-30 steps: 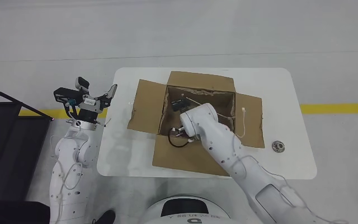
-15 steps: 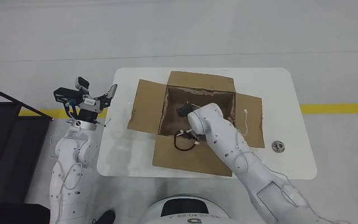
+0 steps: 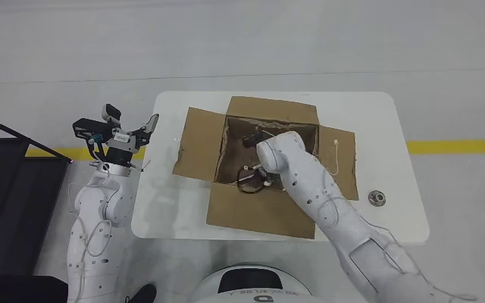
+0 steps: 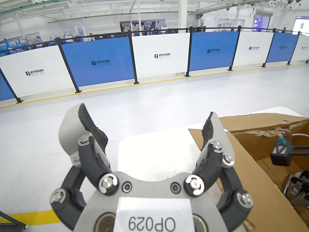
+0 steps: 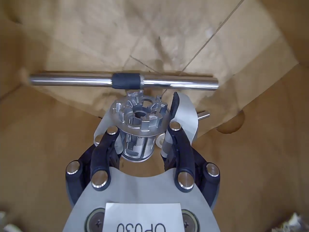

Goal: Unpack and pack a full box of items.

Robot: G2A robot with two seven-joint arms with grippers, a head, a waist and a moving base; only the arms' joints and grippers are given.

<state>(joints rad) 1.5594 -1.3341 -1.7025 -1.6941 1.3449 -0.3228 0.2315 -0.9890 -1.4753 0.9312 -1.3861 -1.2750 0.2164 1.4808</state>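
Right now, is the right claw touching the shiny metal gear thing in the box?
Touching. The right wrist view shows the right gripper clamped against both sides of the toothed metal part, with no gap between them.

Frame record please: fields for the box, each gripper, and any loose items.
box: cardboard, open, flaps spread on the table
left gripper: open, empty, off the table's side, away from the box
right gripper: inside the box, shut on a ribbed metal part
in box: steel rod with a black band, lying on the floor
on table: small round metal piece beside the box
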